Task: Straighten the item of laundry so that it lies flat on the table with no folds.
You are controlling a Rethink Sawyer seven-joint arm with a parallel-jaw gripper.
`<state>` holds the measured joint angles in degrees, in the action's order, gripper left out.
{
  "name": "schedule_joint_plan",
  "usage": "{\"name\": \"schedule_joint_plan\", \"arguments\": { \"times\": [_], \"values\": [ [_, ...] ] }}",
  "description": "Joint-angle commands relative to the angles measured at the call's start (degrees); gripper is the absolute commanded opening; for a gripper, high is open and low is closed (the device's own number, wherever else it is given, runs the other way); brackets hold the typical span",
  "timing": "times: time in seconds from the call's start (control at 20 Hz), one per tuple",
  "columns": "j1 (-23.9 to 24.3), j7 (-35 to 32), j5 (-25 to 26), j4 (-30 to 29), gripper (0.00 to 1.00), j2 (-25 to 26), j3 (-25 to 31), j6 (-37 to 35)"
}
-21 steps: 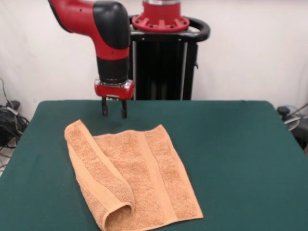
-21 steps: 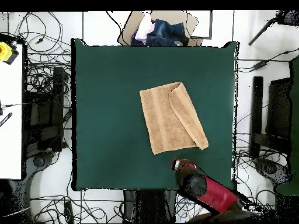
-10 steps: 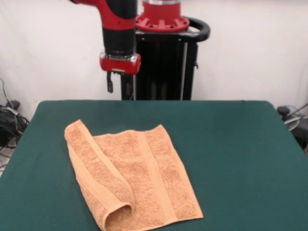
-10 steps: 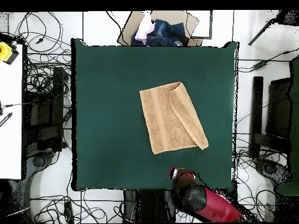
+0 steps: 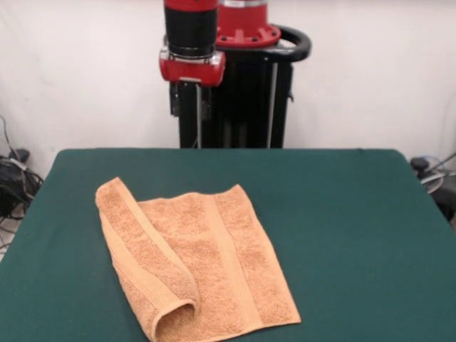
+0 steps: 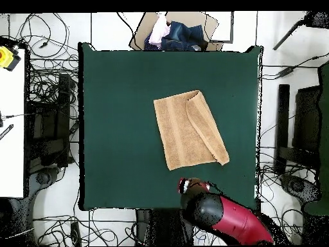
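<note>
The item of laundry (image 5: 214, 263), a peach terry towel with woven bands, lies on the green table (image 5: 342, 214) toward the front left. Its left edge is folded over itself in a long strip that ends in a rolled loop at the near corner. In the overhead view the towel (image 6: 180, 132) sits near the table's (image 6: 115, 116) middle, with the folded flap along its right side. My gripper (image 5: 189, 103) hangs high above the table's far edge, well clear of the towel. It is open and holds nothing. From above, the gripper (image 6: 186, 186) shows at the table's bottom edge.
The black pedestal (image 5: 242, 92) stands behind the far edge. A cardboard box of clothes (image 6: 173, 32) sits beyond the table's top edge in the overhead view. Cables cover the floor around the table, and a white bench (image 6: 11, 116) stands at the left.
The arm has lifted and drawn back from just above the table near the towel's far corner, drifting right in the front view. The towel has not moved.
</note>
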<state>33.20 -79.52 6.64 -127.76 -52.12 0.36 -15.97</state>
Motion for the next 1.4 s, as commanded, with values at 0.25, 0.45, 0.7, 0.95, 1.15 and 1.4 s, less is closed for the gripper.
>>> {"name": "schedule_joint_plan", "arguments": {
  "times": [0.25, 0.45, 0.7, 0.95, 1.15, 1.4],
  "values": [
    [-2.9, -7.2, -4.3, 19.8, 1.0, 6.8, 6.7, -9.1],
    [-4.5, -8.4, -5.5, 25.8, 1.0, 12.0, 7.3, -9.9],
    [-7.2, -9.5, -6.6, 31.6, 1.0, 16.4, 6.5, -10.3],
    [-11.2, -10.9, -8.2, 40.3, 1.0, 21.4, 4.8, -13.5],
    [-14.0, -12.2, -9.5, 45.9, 1.0, 25.7, 3.2, -14.5],
    [-17.1, -14.7, -11.3, 50.2, 1.0, 29.4, 0.9, -13.8]
  ]
}}
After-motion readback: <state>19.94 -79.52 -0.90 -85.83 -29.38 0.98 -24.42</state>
